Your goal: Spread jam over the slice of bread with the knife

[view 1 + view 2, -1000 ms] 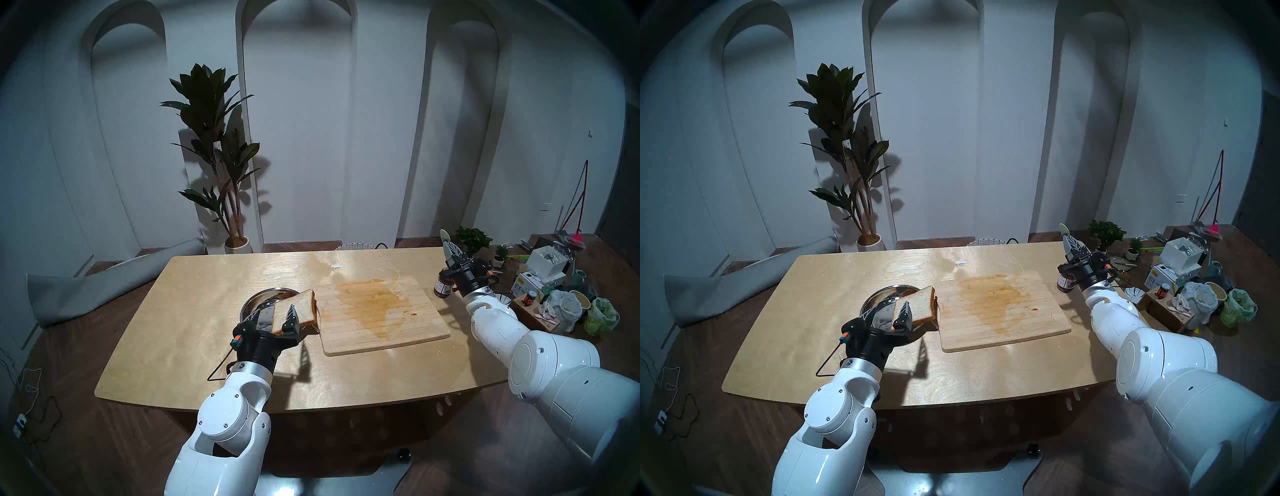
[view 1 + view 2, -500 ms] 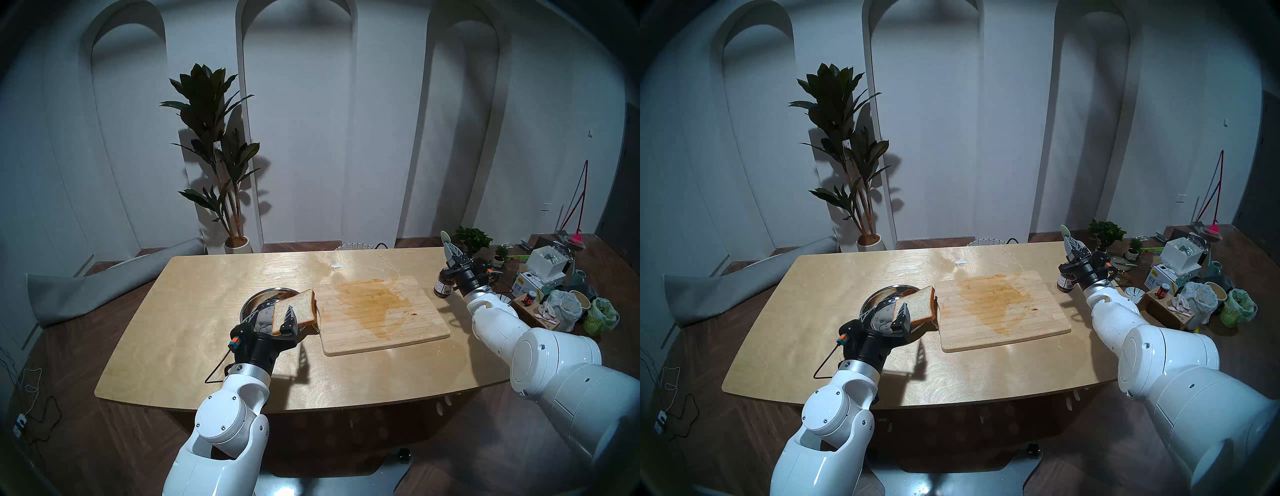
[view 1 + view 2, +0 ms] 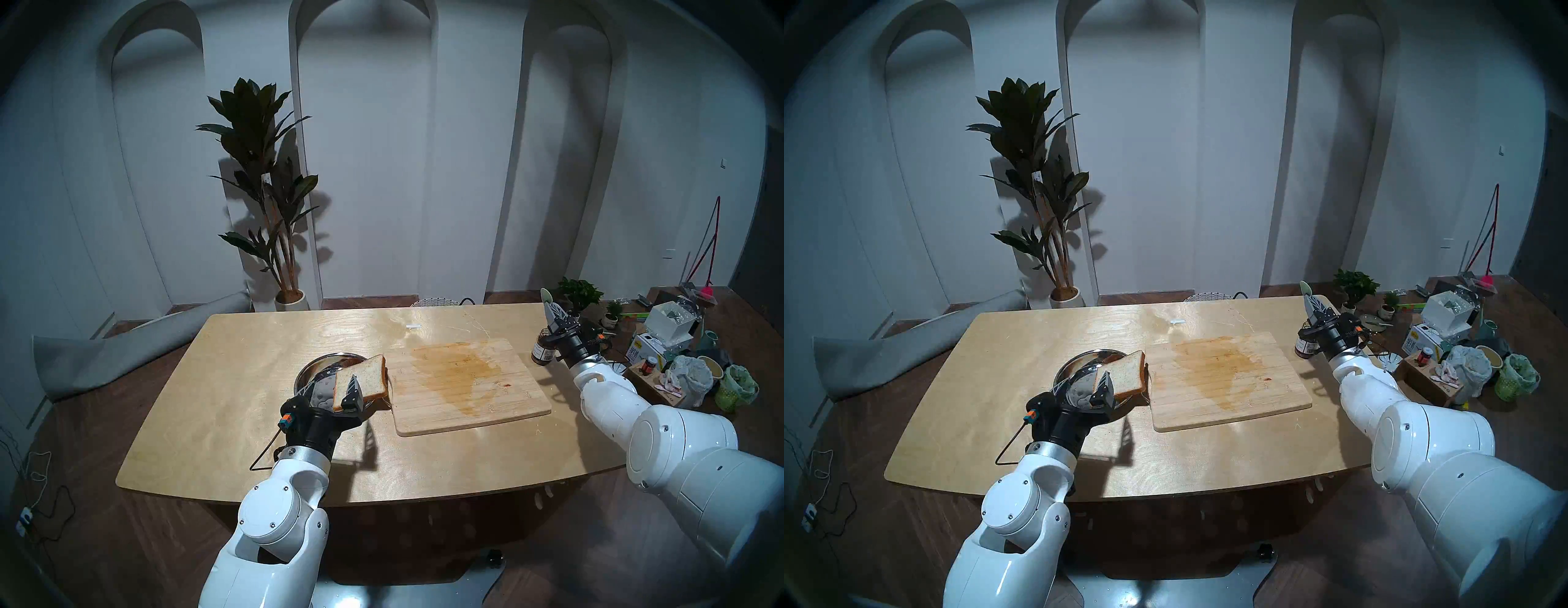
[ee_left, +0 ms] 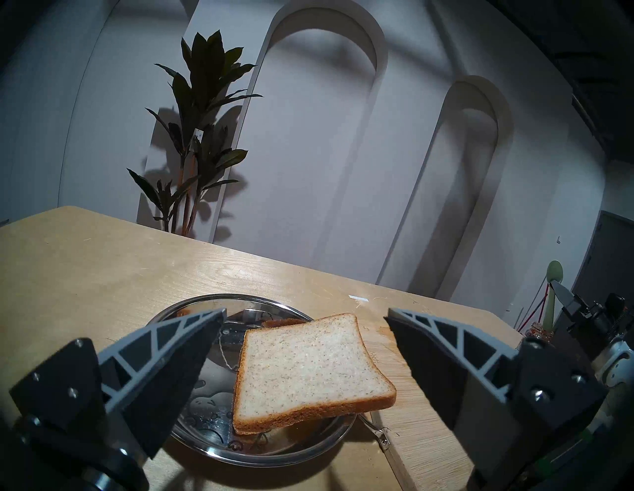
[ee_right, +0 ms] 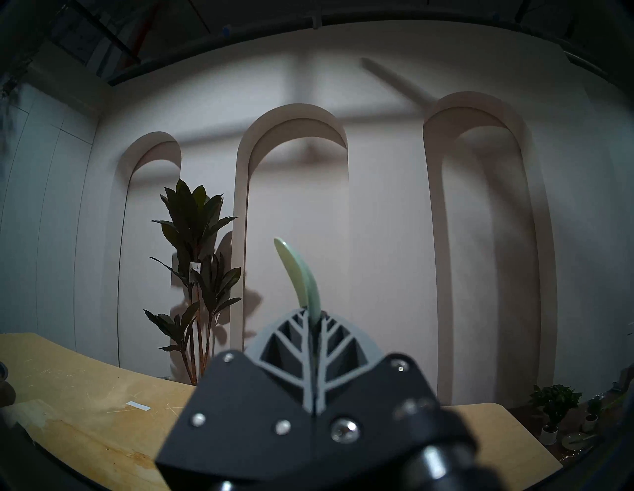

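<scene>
While my right claw [image 5: 314, 329] stays clamped on the green knife [image 5: 299, 274], its spoon end pointing up beside the jam jar [image 3: 541, 350], my left claw [image 4: 305, 329] hangs wide open and empty around the bread [image 4: 305, 367], which lies on the steel plate [image 4: 206, 308] against the cutting board [image 3: 466, 382].

Right claw [image 3: 550, 306] pinches knife [image 3: 546, 294] above jam [image 3: 541, 351].

Head pair overlooks table [image 3: 237, 407]; wrist views level, facing wall.
</scene>
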Available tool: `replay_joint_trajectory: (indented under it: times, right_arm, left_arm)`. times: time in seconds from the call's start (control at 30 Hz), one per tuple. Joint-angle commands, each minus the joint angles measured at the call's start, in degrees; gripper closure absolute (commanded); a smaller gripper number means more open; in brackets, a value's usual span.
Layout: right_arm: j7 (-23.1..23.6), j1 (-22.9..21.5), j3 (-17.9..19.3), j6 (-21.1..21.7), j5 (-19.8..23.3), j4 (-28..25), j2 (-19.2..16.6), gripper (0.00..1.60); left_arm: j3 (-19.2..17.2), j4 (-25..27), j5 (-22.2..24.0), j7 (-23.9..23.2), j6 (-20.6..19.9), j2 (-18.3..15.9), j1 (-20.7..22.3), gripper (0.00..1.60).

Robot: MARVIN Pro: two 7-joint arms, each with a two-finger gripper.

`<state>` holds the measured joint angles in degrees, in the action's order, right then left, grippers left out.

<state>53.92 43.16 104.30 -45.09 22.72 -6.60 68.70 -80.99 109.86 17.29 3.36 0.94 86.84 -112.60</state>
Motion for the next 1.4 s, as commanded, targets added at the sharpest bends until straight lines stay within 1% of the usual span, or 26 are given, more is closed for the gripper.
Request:
replay_joint_trajectory:
  times: [0.0, 0.37, 0.87, 1.1, 1.37]
  right_arm:
    - [1.55, 0.42, 0.94, 0.07, 1.03, -0.43, -0.67, 1.60]
    - [2.39, 0.49, 2.18, 0.78, 1.83, -0.31, -1.14, 1.60]
    - [7.62, 1.80, 3.87, 3.13, 3.13, -0.49, -2.61, 1.60]
    - [7.88, 1.60, 4.31, 4.44, 3.23, -0.32, -3.32, 1.60]
    - [8.60, 1.30, 4.63, 4.43, 3.26, -0.80, -3.44, 1.60]
  left_arm:
    - [-0.03, 1.19, -0.06, 0.10, 0.41, 0.21, 0.28, 0.00]
    - [0.53, 0.66, -0.61, 0.09, 0.03, 0.57, 1.24, 0.00]
    - [0.88, -0.39, -0.78, 0.19, -0.54, 1.13, 2.59, 0.00]
    - [1.02, -0.65, -0.78, 0.10, -0.78, 1.22, 3.12, 0.00]
    - [1.02, -0.83, -0.82, 0.29, -0.90, 1.28, 3.28, 0.00]
